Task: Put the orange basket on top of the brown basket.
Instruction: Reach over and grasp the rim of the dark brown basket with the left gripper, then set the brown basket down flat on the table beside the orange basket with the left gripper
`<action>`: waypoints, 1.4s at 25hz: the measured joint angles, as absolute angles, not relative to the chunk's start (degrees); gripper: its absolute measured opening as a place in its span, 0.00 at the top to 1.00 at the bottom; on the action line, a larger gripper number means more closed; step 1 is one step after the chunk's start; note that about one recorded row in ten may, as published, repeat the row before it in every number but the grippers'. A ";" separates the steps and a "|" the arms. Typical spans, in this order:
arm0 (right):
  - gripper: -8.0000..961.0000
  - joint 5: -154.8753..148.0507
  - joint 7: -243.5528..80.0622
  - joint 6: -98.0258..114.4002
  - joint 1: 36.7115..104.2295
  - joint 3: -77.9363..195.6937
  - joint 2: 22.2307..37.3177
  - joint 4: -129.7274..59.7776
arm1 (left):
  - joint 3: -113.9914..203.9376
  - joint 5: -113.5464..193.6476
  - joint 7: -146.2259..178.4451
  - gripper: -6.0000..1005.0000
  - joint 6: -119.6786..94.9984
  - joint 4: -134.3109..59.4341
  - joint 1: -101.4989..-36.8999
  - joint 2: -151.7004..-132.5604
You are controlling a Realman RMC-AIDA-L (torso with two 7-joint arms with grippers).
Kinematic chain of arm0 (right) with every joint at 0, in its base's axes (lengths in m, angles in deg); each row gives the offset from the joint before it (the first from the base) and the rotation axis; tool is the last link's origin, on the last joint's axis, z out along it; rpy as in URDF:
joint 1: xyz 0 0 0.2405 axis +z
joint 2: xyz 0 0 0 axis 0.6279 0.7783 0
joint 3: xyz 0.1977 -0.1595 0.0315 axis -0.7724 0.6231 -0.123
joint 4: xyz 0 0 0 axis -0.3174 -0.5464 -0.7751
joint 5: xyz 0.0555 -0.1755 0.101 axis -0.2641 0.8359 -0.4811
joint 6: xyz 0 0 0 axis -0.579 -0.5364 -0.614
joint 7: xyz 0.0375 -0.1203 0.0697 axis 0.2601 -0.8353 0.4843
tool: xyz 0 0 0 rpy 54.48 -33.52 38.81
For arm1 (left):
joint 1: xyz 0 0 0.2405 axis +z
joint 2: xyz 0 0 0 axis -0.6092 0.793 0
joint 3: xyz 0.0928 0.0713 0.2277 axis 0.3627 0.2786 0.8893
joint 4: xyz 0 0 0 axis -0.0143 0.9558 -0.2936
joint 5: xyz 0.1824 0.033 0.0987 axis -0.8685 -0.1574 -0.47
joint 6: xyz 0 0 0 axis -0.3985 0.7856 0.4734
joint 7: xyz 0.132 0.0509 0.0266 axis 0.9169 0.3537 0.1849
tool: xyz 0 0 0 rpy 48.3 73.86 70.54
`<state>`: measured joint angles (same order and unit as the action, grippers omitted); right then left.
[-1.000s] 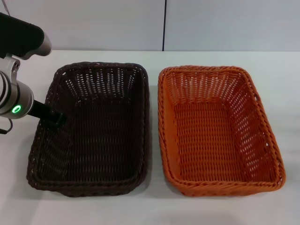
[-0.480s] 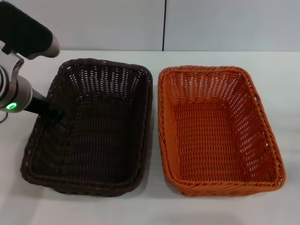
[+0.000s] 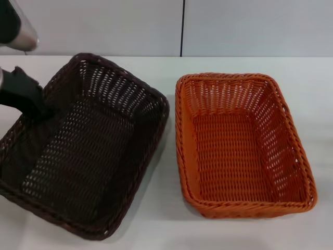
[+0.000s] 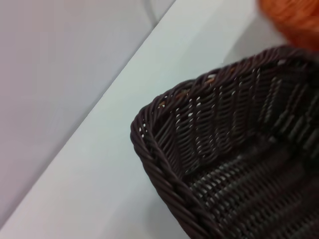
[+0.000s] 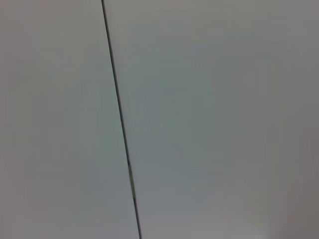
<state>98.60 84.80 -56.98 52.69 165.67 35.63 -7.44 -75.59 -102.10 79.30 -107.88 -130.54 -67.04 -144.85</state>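
The brown basket [image 3: 152,122] is on the left of the white table, turned askew and tilted, with its left side raised. My left gripper [image 3: 42,111] is at the basket's left rim and is shut on that rim. The left wrist view shows a corner of the brown basket [image 4: 209,139] close up and an edge of the orange basket [image 4: 294,20] beyond it. The orange basket [image 3: 273,122] sits flat on the table at the right, beside the brown one and not touching it. My right gripper is out of view.
The white table [image 3: 171,219] ends at a grey wall with a dark vertical seam [image 3: 182,28] behind the baskets. The right wrist view shows only that wall and its seam [image 5: 122,139].
My left gripper has moved up with the brown basket's left rim. The brown basket has tilted and swung, its near end going left. The orange basket has not moved.
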 joint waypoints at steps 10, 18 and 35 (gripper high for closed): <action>0.17 98.60 84.80 -56.91 52.69 165.43 35.63 -5.12 | -83.33 -100.02 91.32 0.75 -113.33 -129.99 -71.71 -143.52; 0.17 98.59 84.80 -56.84 52.69 165.34 35.68 -3.63 | -83.71 -98.04 97.15 0.81 -115.77 -129.78 -73.12 -142.20; 0.17 98.66 84.79 -55.24 52.76 165.44 35.78 -3.15 | -83.78 -98.25 97.01 0.80 -117.69 -122.55 -80.04 -143.28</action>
<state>98.66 84.79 -55.24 52.76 165.44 35.78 -3.15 -83.78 -98.25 97.01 -117.69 -122.55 -80.04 -143.28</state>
